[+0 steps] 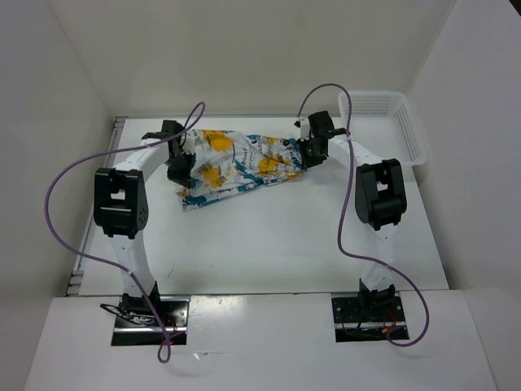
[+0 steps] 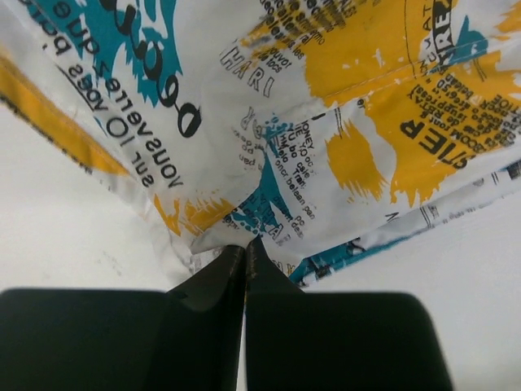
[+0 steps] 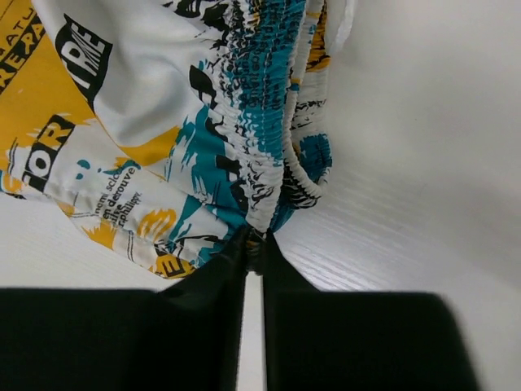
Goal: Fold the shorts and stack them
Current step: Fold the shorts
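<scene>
The printed shorts (image 1: 238, 165) lie crumpled on the white table between my two arms, waistband to the right. My left gripper (image 1: 177, 171) sits at their left end. In the left wrist view its jaws are shut (image 2: 246, 244), with a fold of the shorts' (image 2: 326, 122) edge drawn to a point at the tips. At the right end is my right gripper (image 1: 312, 149). The right wrist view shows its jaws (image 3: 255, 238) shut on the gathered elastic waistband (image 3: 260, 106) of the shorts (image 3: 146, 98), with cloth between the tips.
A white lattice basket (image 1: 391, 122) stands at the back right, close behind the right arm. White walls close in the table (image 1: 269, 244) on the left, back and right. Purple cables loop over both arms.
</scene>
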Controlling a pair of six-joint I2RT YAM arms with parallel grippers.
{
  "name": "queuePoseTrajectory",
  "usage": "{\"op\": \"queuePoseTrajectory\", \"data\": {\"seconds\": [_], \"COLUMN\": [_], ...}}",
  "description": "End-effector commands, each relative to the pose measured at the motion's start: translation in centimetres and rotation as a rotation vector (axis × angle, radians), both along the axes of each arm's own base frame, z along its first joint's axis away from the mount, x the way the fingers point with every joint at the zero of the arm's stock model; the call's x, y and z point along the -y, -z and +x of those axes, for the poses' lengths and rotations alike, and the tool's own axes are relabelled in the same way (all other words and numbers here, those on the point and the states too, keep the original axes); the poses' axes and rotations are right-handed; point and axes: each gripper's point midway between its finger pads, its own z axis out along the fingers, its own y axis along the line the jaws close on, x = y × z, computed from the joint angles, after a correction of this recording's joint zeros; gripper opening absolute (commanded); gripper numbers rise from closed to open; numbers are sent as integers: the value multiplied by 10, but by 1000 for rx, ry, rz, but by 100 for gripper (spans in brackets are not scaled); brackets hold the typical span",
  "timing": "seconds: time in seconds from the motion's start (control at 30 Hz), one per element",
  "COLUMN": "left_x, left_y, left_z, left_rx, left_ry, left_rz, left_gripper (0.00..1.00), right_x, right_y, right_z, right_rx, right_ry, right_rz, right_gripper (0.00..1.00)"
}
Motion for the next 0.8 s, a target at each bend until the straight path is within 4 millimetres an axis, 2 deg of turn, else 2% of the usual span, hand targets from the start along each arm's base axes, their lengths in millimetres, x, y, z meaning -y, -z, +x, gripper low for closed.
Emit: {"op": "queuePoseTrajectory", "data": {"seconds": [0.0, 0.03, 0.07, 0.13, 0.23, 0.3, 0.33, 0.47, 0.5, 0.53, 0.6, 0.63, 0.77], "left_x": [-2, 0, -3, -4, 3, 3, 11, 11, 9, 6, 0, -2, -13], "left_y": [-57, -67, -86, -107, -114, -102, -85, -50, -45, -35, -24, -20, -17], "left_z": [-9, -13, -18, -34, -64, -81, -100, -123, -125, -127, -133, -132, -131], "left_rx": [87, 97, 129, 131, 86, 39, -21, -101, -108, -133, -171, -175, -181], "left_ry": [2, 6, -1, -3, 14, 12, 39, 51, 47, 43, 36, 33, 11], "left_rz": [7, -5, -14, -36, -79, -78, -66, -36, -22, -6, 24, 36, 81], "left_gripper": [0, 0, 0, 0, 0, 0, 1, 11, 17, 21, 27, 36, 41], "right_x": [2, 3, 5, 11, 18, 19, 18, 19, 18, 19, 16, 15, 6], "right_y": [-10, -16, -19, -25, -28, -30, -29, -28, -24, -23, -21, -21, -13], "right_z": [12, 15, 18, 22, 27, 29, 31, 38, 40, 42, 44, 43, 40], "right_rx": [52, 74, 88, 109, 120, 130, 132, 140, 138, 141, 137, 136, 104], "right_ry": [15, 22, 23, 39, 57, 63, 63, 68, 68, 74, 66, 60, 39], "right_rz": [-20, -25, -39, -41, -51, -56, -55, -61, -61, -68, -58, -50, -10], "right_gripper": [4, 0, 0, 0, 0, 0, 0, 0, 1, 23, 43, 58, 72]}}
